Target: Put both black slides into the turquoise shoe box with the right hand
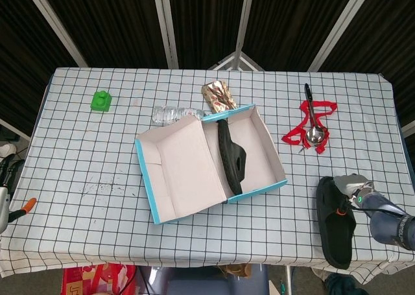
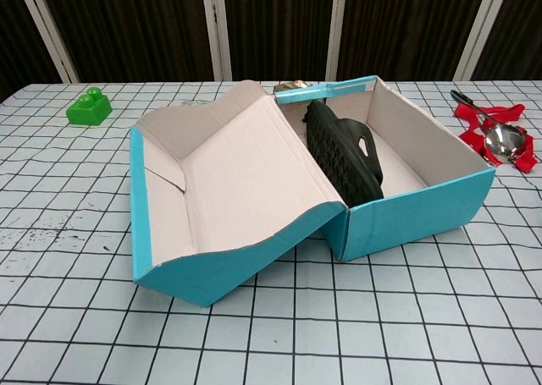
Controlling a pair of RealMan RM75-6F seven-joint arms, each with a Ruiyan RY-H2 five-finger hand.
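Near the table's (image 1: 97,159) right front edge, the right hand (image 1: 358,190) is gripping a ridged black slide (image 1: 335,224); another slide (image 2: 343,152) is leaning inside the open turquoise cardboard shoe box (image 2: 406,211).

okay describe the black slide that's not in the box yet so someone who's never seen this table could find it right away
Start at the open turquoise shoe box in the middle of the checkered table, then look toward the table's near right corner. The loose slide is held there just above the cloth, with the right robot hand at its upper end. Its twin slide in the box stands on edge against the box's left wall; this one is outside.
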